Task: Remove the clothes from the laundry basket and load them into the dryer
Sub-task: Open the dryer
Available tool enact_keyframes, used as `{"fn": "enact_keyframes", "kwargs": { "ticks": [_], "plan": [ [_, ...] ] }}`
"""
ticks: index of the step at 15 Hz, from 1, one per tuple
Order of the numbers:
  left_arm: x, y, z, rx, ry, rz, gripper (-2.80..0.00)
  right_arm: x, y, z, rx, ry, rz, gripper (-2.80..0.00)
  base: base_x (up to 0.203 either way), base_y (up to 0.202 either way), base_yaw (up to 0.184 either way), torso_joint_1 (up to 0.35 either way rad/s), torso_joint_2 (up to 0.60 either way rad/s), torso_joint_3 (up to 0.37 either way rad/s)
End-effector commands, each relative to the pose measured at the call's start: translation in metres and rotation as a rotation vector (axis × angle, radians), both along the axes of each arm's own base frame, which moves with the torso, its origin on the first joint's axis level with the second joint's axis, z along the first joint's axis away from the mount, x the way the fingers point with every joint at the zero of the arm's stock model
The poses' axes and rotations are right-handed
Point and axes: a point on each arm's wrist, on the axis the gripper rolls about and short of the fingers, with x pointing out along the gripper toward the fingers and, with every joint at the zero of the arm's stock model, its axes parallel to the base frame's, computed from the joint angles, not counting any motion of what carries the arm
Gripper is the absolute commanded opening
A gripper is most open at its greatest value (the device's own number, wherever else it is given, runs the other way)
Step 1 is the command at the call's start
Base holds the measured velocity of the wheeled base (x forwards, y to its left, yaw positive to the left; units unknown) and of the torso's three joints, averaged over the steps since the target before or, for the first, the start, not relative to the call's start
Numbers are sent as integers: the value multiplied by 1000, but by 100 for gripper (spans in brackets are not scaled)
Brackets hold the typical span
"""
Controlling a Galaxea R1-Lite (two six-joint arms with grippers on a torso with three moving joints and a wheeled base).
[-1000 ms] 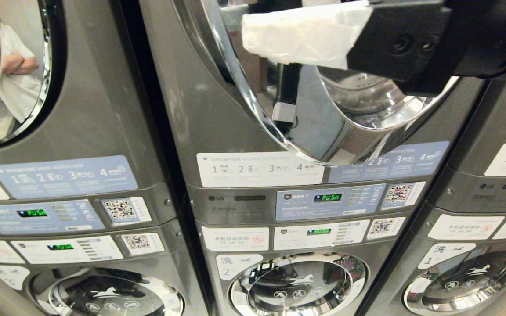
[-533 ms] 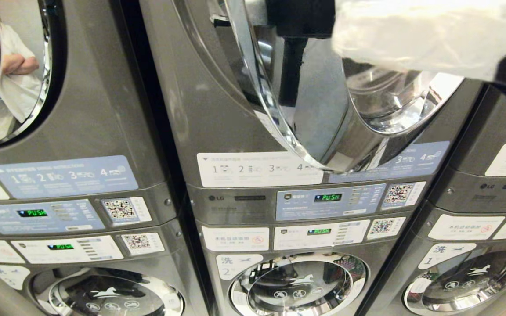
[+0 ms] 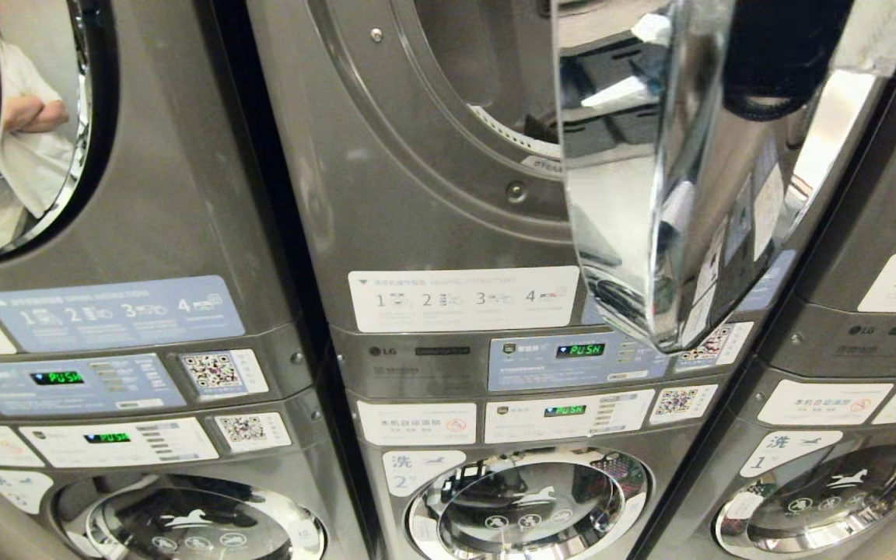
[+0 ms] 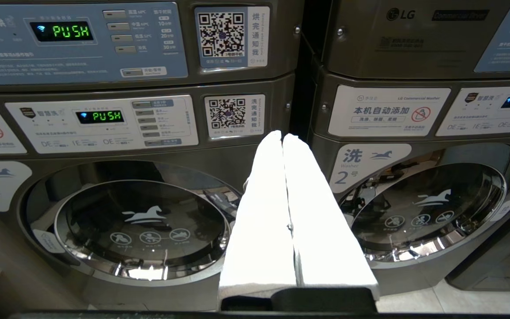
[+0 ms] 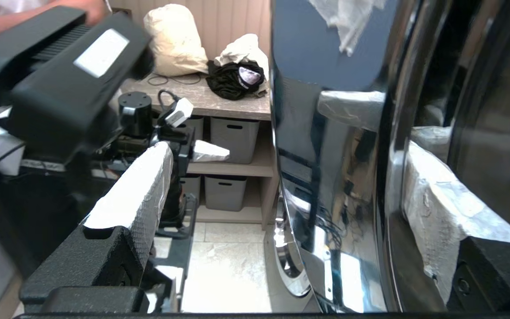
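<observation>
Swung wider than before, the dryer door (image 3: 673,194) fills the head view's upper right, baring the drum opening (image 3: 495,70). Left tool (image 4: 283,137) is clenched between washers. Right tool (image 5: 281,186) is released, straddling the door; clothes are on a shelf, with grey baskets below.

Three grey stacked machines stand side by side; the middle dryer (image 3: 448,194) has its chrome-rimmed door (image 3: 673,194) swung out edge-on, baring the drum opening (image 3: 495,70); green "PUSH" displays (image 3: 580,350) glow on the panels; round washer doors (image 3: 526,502) sit below.
</observation>
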Motion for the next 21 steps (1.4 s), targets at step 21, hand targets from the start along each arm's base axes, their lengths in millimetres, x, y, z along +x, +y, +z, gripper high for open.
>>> {"fn": "enact_keyframes", "kwargs": {
  "ticks": [21],
  "plan": [
    [0,0,0,0,0,0,-280,-95,-91,-30,70,65,-25,0,0,0,0,0,0,0]
  ]
}}
